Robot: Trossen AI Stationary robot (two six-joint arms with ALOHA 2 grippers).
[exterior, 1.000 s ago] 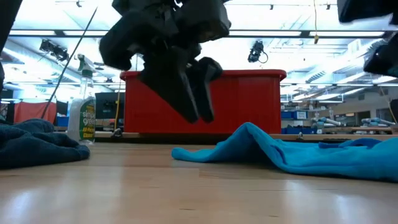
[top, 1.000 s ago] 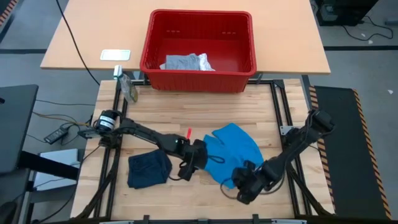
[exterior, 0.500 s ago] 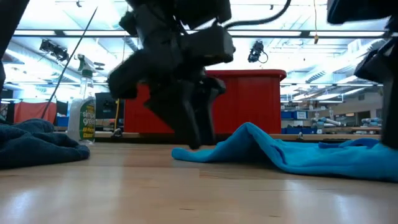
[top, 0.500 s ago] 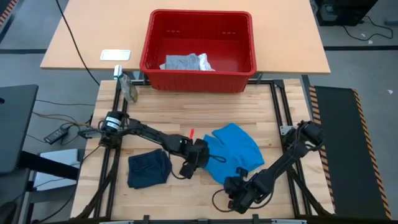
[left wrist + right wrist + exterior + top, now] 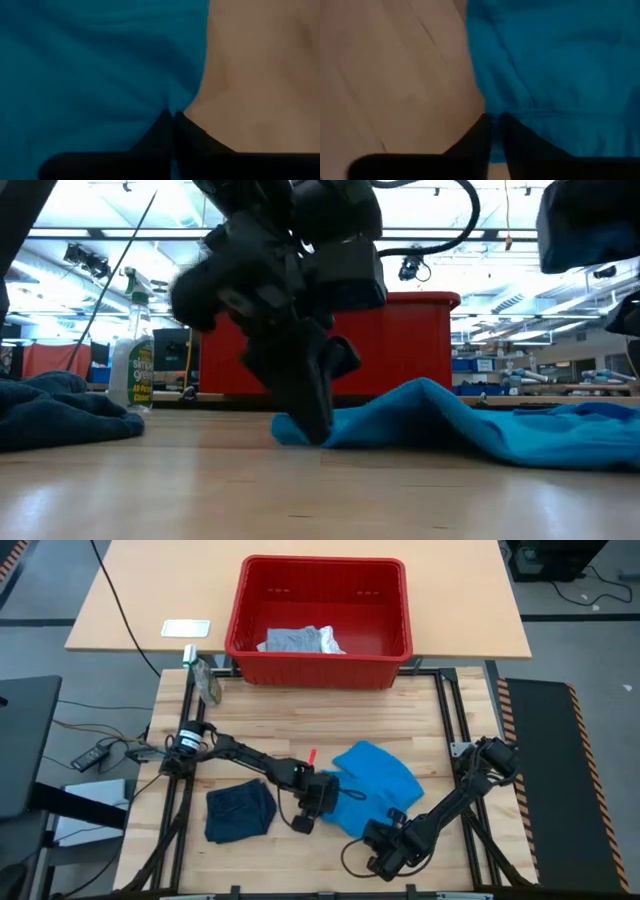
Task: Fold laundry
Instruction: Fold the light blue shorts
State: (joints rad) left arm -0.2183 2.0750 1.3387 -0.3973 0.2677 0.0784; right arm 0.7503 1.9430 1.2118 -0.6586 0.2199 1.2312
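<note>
A bright blue garment (image 5: 378, 778) lies spread on the wooden table, right of centre, and in the low view (image 5: 470, 430) it humps up beside the fingers. My left gripper (image 5: 308, 812) is down at its left edge, shut on the cloth. My right gripper (image 5: 383, 852) is at its near edge, its fingers closed on the hem. A dark navy garment (image 5: 240, 812) lies folded at the near left. A light grey garment (image 5: 300, 640) lies in the red basket (image 5: 395, 610). My left gripper pinches the blue garment's left edge (image 5: 165, 102) between its two shut fingers (image 5: 312, 415). They slant down from above, their tips at the table top. The cloth there is gathered into wrinkles and rests on the table. My right gripper has the garment's near hem (image 5: 517, 112) between its two almost closed fingers (image 5: 480, 132). One layer or several, I cannot tell. The cloth lies flat on the table.
The red basket stands on the far table beyond the work table's far edge. A spray bottle (image 5: 205, 680) stands at the far left corner. A small red thing (image 5: 310, 754) lies just left of the blue garment. Bare wood lies between the garments and the basket.
My left gripper has come down toward the near edge onto the blue garment's left edge and shut on it. That edge has bunched up and the hump has shifted right. My right gripper has come down to the garment's near edge.
</note>
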